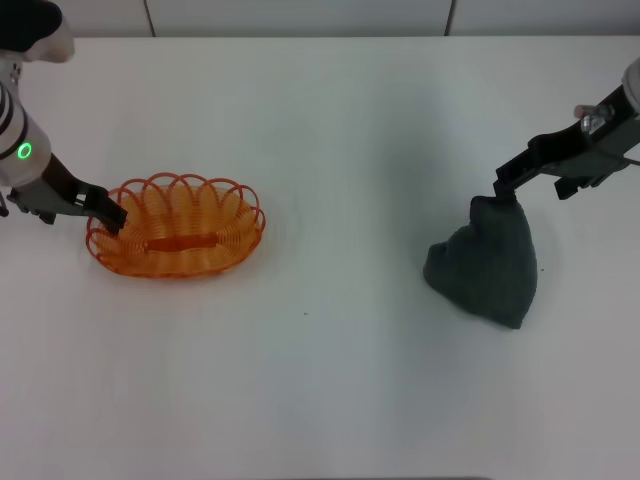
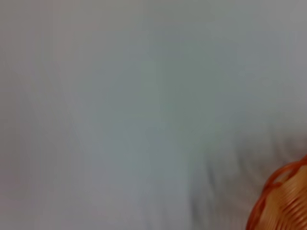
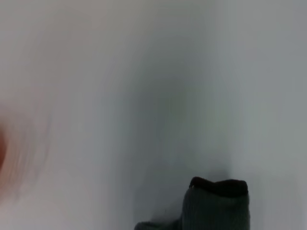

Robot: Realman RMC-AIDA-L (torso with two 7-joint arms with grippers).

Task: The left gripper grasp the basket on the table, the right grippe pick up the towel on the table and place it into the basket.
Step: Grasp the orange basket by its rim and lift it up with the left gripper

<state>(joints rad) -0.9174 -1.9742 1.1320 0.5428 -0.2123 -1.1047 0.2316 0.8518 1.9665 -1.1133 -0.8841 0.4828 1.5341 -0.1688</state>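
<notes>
Nothing here can be read: no lettering, label, brand, number or sign shows on anything in view.
</notes>
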